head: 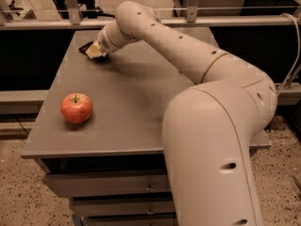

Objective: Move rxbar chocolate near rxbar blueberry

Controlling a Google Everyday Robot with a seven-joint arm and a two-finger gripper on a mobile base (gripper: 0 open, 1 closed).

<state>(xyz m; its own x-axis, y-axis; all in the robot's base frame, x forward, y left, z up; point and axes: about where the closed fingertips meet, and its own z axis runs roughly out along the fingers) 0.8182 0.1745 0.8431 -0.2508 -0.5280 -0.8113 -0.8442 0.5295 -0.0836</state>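
My gripper (pixel 95 51) is at the far left corner of the grey table (pixel 141 102), low over the surface. A small flat dark wrapper (pixel 86 47), probably the rxbar chocolate, lies right under and beside the gripper, mostly hidden by it. I cannot tell whether the gripper touches or holds it. The blue rxbar blueberry is not in view; my own arm (pixel 197 69) covers much of the table's right side.
A red apple (pixel 76 108) stands near the table's front left. Drawers (pixel 117 187) sit under the tabletop. A metal rail (pixel 56 23) and dark gap run behind the table. My arm's large base link (pixel 211 164) blocks the front right.
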